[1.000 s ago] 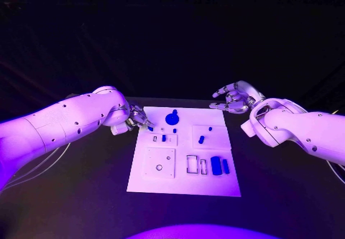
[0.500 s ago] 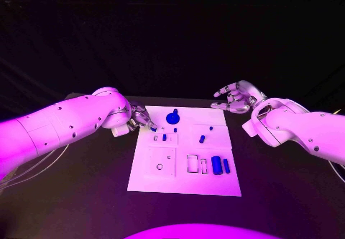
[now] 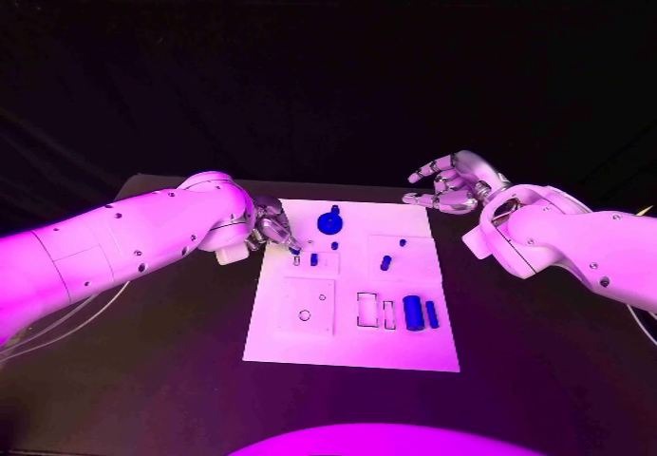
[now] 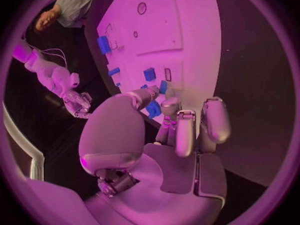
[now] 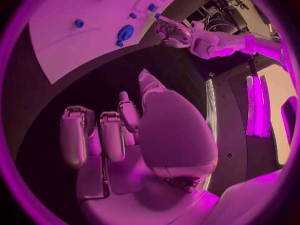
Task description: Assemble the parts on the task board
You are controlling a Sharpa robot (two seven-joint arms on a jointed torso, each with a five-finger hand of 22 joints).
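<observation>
The white task board (image 3: 349, 344) lies in the middle of the black table. My left hand (image 3: 275, 230) hovers over the board's far left edge and pinches a small blue part (image 4: 153, 109) between thumb and fingers. On the board stand a round blue knob (image 3: 330, 224), a few small blue pegs (image 3: 386, 263) and two blue cylinders (image 3: 412, 312). My right hand (image 3: 451, 184) hangs in the air beyond the board's far right corner, its fingers (image 5: 115, 135) apart and loosely curled with nothing in them.
Empty rectangular slots (image 3: 367, 312) sit beside the cylinders, and a square plate with small holes (image 3: 304, 312) lies at the board's near left. Cables (image 3: 55, 323) trail off the table's left side. Bare black table (image 3: 164, 342) surrounds the board.
My left hand has shifted a little to the right, over the board's left edge, with the small blue part. The right hand has barely moved.
</observation>
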